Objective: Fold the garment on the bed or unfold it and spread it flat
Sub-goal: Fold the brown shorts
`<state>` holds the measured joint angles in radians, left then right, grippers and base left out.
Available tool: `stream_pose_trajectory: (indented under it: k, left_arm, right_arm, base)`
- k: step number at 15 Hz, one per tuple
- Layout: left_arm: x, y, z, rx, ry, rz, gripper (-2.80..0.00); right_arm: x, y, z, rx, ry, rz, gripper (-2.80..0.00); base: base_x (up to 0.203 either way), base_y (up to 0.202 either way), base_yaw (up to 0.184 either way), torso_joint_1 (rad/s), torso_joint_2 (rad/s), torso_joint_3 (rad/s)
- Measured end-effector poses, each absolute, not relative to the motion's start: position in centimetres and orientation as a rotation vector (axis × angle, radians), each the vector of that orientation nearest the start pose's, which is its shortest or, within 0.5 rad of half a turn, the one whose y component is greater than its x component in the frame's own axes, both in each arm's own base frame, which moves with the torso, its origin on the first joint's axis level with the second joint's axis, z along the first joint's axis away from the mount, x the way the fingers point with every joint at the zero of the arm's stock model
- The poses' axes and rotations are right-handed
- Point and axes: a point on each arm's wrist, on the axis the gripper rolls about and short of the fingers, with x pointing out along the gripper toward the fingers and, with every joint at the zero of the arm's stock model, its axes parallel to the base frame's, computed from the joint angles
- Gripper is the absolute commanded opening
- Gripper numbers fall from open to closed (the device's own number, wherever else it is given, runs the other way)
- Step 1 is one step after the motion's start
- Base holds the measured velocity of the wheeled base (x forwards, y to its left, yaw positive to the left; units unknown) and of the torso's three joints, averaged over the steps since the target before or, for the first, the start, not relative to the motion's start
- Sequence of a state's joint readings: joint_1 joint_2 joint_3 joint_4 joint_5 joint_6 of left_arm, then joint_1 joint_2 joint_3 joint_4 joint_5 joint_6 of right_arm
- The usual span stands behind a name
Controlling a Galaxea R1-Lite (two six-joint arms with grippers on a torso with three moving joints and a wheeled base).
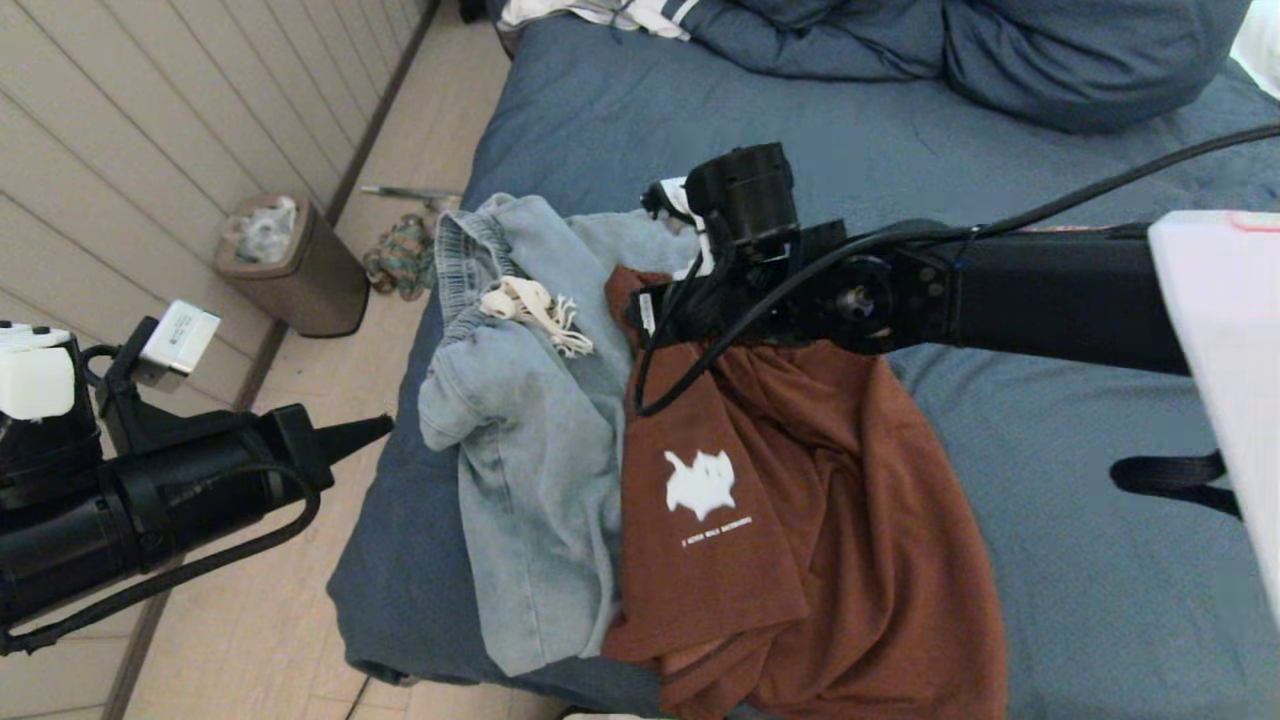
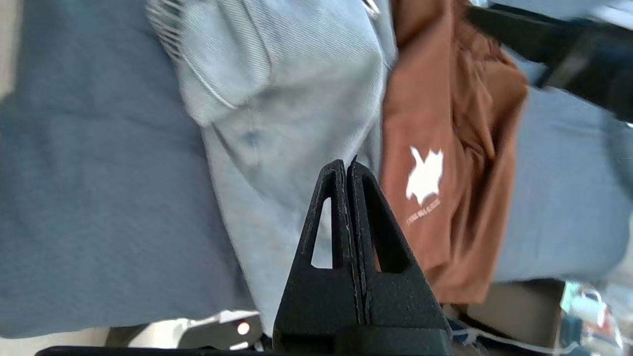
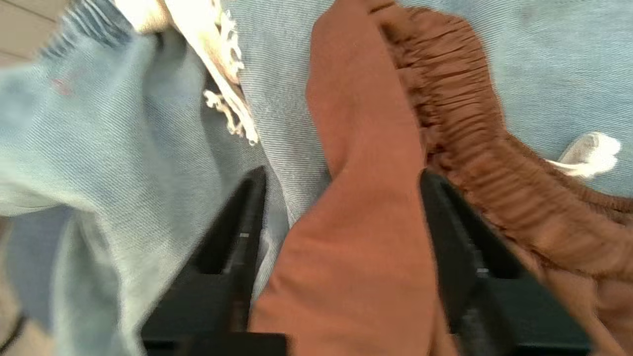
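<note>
Rust-brown shorts (image 1: 800, 480) with a white print, crumpled at the near edge of the slate-blue bed (image 1: 1050, 520), overlapping pale denim shorts (image 1: 530, 440). Right gripper (image 3: 341, 198) down at the brown waistband, fingers spread around a fold. Left gripper (image 2: 347, 165) pressed together, off the bedside.

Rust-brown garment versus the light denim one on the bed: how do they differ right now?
The rust-brown garment carries a white printed figure; the light denim garment is plain, with a cream drawstring. The brown one lies toward the robot's right, overlapping the denim one's edge. The open right end effector straddles a fold of the brown one; nothing touches the denim, and the shut left end effector is off the bed. Both are crumpled.
</note>
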<state>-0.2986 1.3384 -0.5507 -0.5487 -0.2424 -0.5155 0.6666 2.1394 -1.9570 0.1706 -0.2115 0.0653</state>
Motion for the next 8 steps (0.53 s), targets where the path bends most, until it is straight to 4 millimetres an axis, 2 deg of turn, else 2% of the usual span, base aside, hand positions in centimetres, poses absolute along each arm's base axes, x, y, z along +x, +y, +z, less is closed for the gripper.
stream_pose_trajectory:
  k: [3, 7, 8]
  left_arm:
    - [19.4, -6.7, 19.6, -0.492, 0.372, -0.473, -2.80]
    - [19.4, -6.8, 19.5, -0.492, 0.376, -0.473, -2.80]
    - [19.4, -6.8, 19.5, -0.491, 0.377, -0.473, -2.80]
  right_arm:
    - [36.2, 28.5, 24.0, -0.123, 0.309, 0.439, 0.00]
    - [38.6, 28.7, 22.0, -0.177, 0.232, 0.352, 0.00]
    - [38.9, 28.7, 21.7, -0.182, 0.231, 0.344, -2.80]
  base:
    - [0.000, 0.000, 0.000, 0.000, 0.00, 0.000]
    - [0.000, 0.000, 0.000, 0.000, 0.00, 0.000]
    - [0.000, 0.000, 0.000, 0.000, 0.00, 0.000]
